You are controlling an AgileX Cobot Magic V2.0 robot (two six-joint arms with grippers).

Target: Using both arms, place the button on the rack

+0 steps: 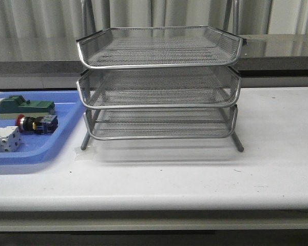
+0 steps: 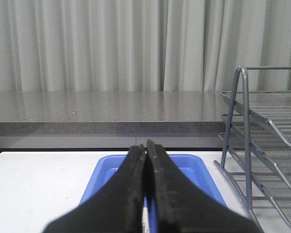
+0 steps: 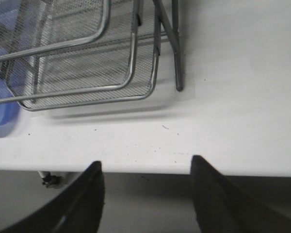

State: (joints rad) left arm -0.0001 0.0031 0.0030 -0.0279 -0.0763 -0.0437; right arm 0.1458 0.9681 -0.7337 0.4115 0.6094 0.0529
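Your button (image 1: 35,123) lies in the blue tray (image 1: 66,134) between green block (image 1: 26,107) and white block (image 1: 4,139), left of the rack (image 1: 159,84); left claw (image 2: 146,160) together, right claw (image 3: 146,187) apart.

We've got the rack (image 1: 159,87) mid-surface (image 1: 277,154), tray (image 1: 66,128) just left of it, button (image 1: 36,123) in tray between two blocks.

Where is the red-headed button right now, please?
In the front view, the button lies in the blue tray left of the rack, between the green and white blocks.
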